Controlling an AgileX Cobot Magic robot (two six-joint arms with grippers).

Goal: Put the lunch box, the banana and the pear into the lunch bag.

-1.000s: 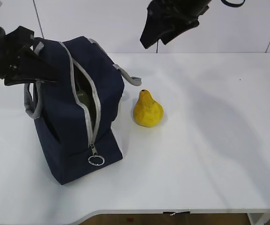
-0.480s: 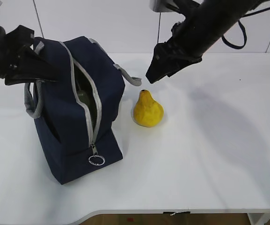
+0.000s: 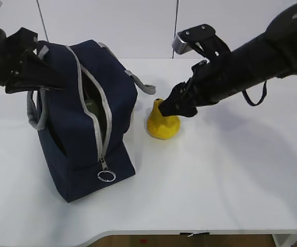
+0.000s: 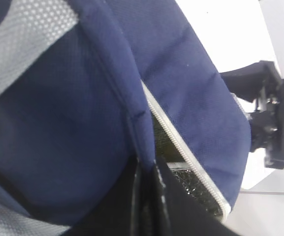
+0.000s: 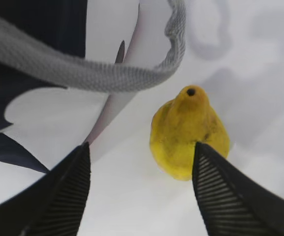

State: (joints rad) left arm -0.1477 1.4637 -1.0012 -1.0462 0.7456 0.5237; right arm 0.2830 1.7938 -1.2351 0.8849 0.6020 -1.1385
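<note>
The navy lunch bag stands at the left with its grey zipper open. My left gripper is shut on the bag's fabric edge beside the opening, its black fingers pinching the rim. Inside the opening shows a pale green piece, apparently the lunch box. The banana is out of view. The yellow pear stands upright on the table right of the bag. My right gripper hangs open just over the pear, which sits ahead of the right finger, not between the pads.
A grey webbing handle of the bag droops across the right wrist view, close above the pear; it also hangs off the bag's right side. A ring pull dangles at the bag's front. The white table stretches right.
My right arm has come down from high at the back to just above the pear. The left gripper, the bag and the pear have not moved.
</note>
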